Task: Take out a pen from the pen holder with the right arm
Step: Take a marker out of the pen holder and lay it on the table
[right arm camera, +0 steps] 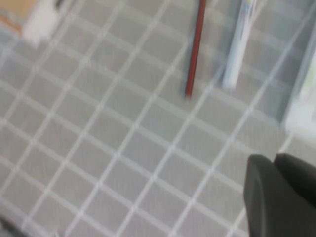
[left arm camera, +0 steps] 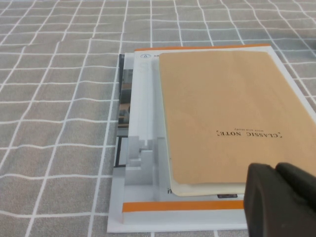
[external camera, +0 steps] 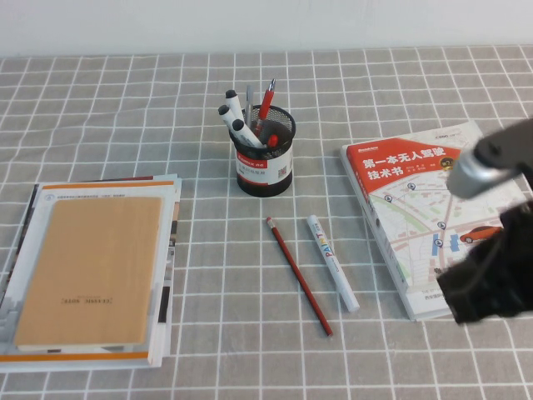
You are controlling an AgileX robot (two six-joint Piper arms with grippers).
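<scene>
A grey cloth (external camera: 416, 92) gridded in white covered the bench (external camera: 100, 108); behind it rose a plain white wall (external camera: 250, 25), evenly lit.

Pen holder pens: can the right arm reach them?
Probably yes. The pen holder is open-topped, and nothing tall stands between it and the right hand, shut near the book. The left hand hangs over the notebook.

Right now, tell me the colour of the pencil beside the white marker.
The pencil is red; the high view shows it best.
</scene>
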